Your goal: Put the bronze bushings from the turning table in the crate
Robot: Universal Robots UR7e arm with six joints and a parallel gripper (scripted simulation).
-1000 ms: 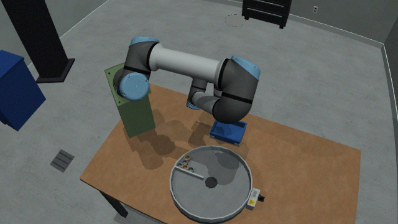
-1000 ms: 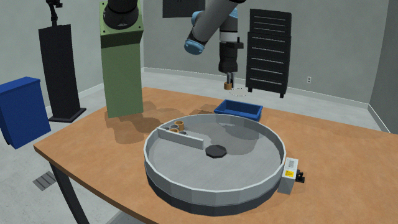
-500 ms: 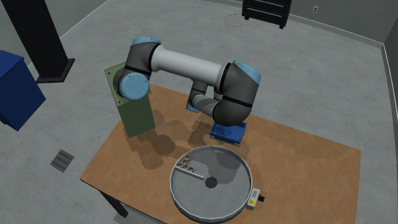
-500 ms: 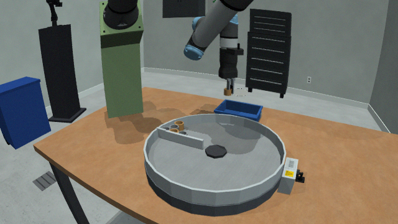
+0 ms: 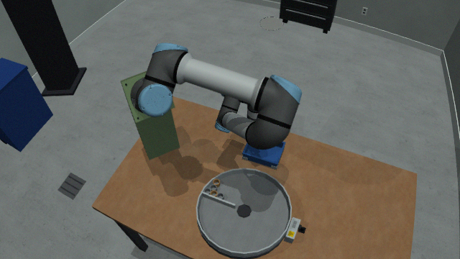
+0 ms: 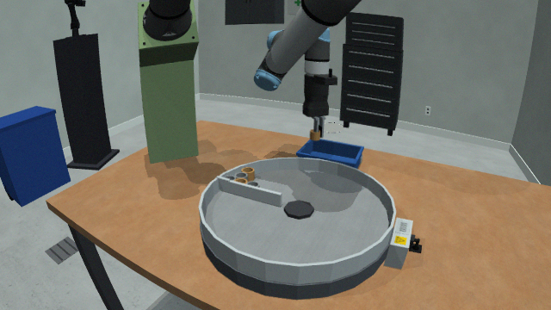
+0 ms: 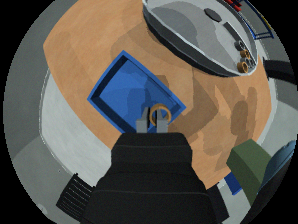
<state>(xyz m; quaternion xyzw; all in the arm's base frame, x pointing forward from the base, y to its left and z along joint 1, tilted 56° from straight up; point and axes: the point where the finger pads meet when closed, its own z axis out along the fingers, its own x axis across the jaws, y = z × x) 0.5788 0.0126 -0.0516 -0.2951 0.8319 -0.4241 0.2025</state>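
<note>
My gripper [image 6: 318, 130] [image 7: 152, 113] is shut on a bronze bushing [image 6: 315, 135] [image 7: 169, 118], gripping its ring wall. It is above the blue crate [image 5: 264, 156] [image 7: 106, 75], near one end; in the exterior view it shows over the crate's left rim. No bushing shows in the visible part of the crate; the fingers hide some of it. On the turning table [image 5: 244, 234] [image 6: 258, 241], a bronze bushing [image 5: 216, 185] [image 6: 249, 176] and another bronze one [image 5: 214, 193] lie with several steel bushings, close together beside the divider bar. The top view hides the gripper behind the arm.
The grey divider bar [image 5: 223, 201] [image 6: 254, 193] and the raised rim bound the bushings' corner. A dark hub [image 5: 244, 211] [image 6: 299, 209] is at the turning table's centre. A small sensor box [image 5: 292, 230] [image 6: 399, 243] stands at its right. The green pedestal [image 5: 158, 137] [image 6: 170, 108] stands at the left.
</note>
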